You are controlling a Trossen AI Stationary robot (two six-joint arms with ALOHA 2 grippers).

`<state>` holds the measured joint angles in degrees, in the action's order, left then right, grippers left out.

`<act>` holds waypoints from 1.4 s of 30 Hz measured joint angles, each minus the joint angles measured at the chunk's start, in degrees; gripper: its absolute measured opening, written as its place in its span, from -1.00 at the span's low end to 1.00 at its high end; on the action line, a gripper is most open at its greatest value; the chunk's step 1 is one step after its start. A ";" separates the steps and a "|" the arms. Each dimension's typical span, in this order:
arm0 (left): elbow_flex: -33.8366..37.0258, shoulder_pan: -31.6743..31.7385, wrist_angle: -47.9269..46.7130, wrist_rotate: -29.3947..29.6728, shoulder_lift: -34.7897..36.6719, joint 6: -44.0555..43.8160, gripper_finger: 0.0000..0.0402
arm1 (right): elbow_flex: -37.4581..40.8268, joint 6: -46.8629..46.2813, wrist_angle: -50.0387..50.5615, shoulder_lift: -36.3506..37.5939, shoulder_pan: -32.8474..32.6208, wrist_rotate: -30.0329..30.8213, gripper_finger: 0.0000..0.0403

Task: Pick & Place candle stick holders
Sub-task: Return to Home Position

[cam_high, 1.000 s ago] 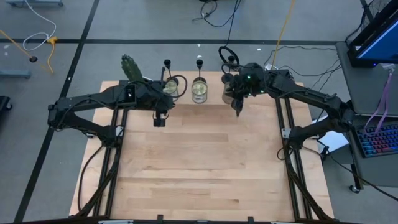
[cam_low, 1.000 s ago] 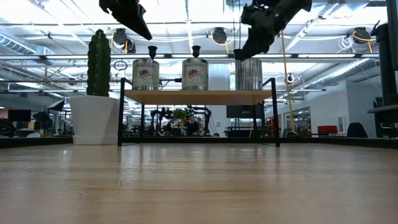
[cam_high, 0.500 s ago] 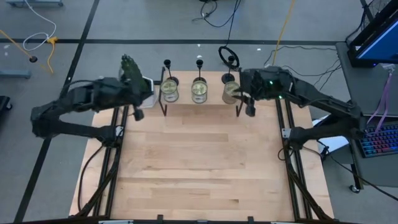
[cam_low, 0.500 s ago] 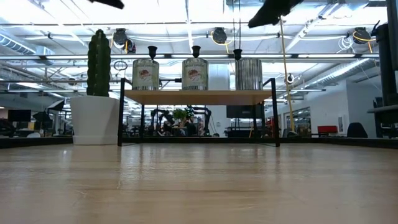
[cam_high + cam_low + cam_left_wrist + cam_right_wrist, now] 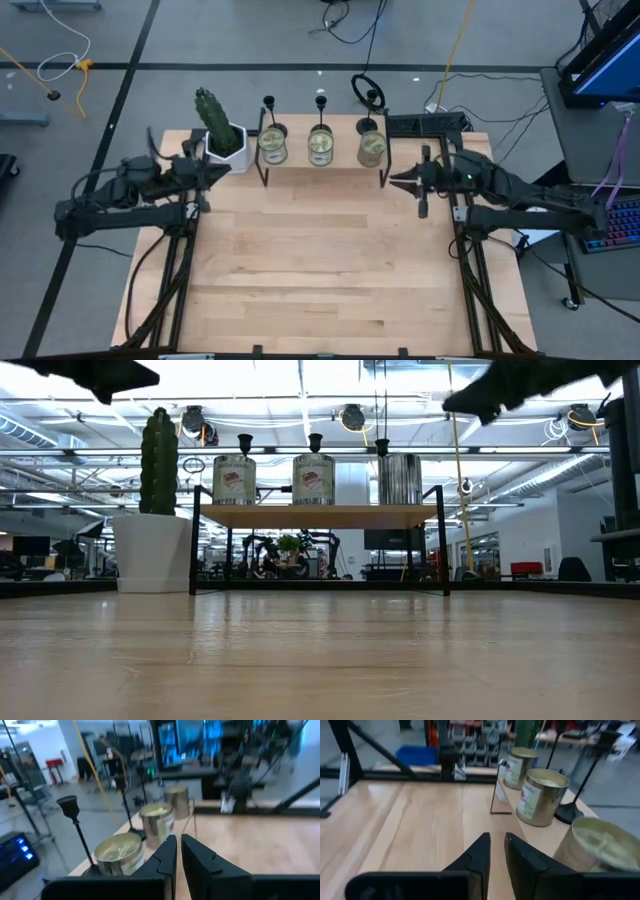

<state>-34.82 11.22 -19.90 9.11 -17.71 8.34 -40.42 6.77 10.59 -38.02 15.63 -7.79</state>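
Observation:
Three black candle stick holders (image 5: 268, 101) (image 5: 321, 99) (image 5: 373, 97) stand upright by their bases on a small raised shelf (image 5: 320, 515), each behind a tin. They also show in the low view (image 5: 245, 443) (image 5: 315, 442) (image 5: 382, 447). My left gripper (image 5: 207, 172) is in the air left of the shelf, pointing right, shut and empty; its fingers show in the left wrist view (image 5: 178, 852). My right gripper (image 5: 397, 180) is in the air right of the shelf, pointing left, shut and empty; it also shows in the right wrist view (image 5: 497, 851).
Three tins (image 5: 271, 146) (image 5: 320, 146) (image 5: 371, 146) stand in a row on the shelf at the table's far edge. A cactus in a white pot (image 5: 218, 128) stands at the far left, close to my left gripper. Bare wooden tabletop (image 5: 320, 260) lies nearer.
Both grippers have drawn back from the shelf: the left toward the table's left edge, the right toward the right edge and slightly nearer, turning to point level at each other. The right holder, hidden by the right gripper before, now shows standing on the shelf.

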 joint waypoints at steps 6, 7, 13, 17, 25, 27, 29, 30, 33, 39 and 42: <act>10.63 0.01 7.09 -2.15 9.34 -4.40 -0.85 | 13.75 -0.28 -9.15 12.38 0.01 0.00 -0.77; 12.38 0.01 8.72 -2.15 10.52 -4.42 -0.85 | 15.68 -0.23 -10.35 14.25 0.01 0.01 -0.78; 22.19 0.01 18.55 -2.67 14.26 -4.42 -0.85 | 24.00 -2.53 -14.81 23.45 0.01 0.11 -0.78; 27.74 0.01 26.63 -3.99 14.45 -3.51 -0.85 | 27.67 -3.32 -16.21 28.00 0.01 0.11 -0.78; 34.09 -0.02 34.52 -4.99 14.32 -5.03 -0.85 | 32.31 -6.88 -16.15 33.81 0.01 0.11 -0.78; 34.05 -0.06 34.54 -5.45 14.29 -5.33 -0.85 | 32.93 -7.83 -16.16 34.54 0.01 0.09 -0.78; 34.00 -0.06 34.51 -6.53 14.29 -5.43 -0.85 | 33.45 -8.13 -16.01 35.22 0.01 0.07 -0.78; 34.00 -0.06 34.50 -7.10 14.29 -5.55 -0.85 | 33.76 -8.12 -16.07 35.42 0.01 0.07 -0.78; 33.98 -0.06 33.87 -7.77 14.29 -5.93 -0.85 | 34.99 -8.25 -16.09 35.78 0.01 0.15 -0.78; 33.96 -0.06 31.57 -7.59 14.24 -5.31 -0.85 | 37.37 -11.66 -16.89 35.90 0.01 0.24 -0.78; 33.96 -0.06 31.67 -7.59 14.24 -5.77 -0.85 | 37.48 -11.70 -16.79 35.90 0.01 0.54 -0.78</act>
<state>-0.86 11.16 11.77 1.52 -3.46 2.57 -2.94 -4.93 -6.20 -2.12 15.64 -7.25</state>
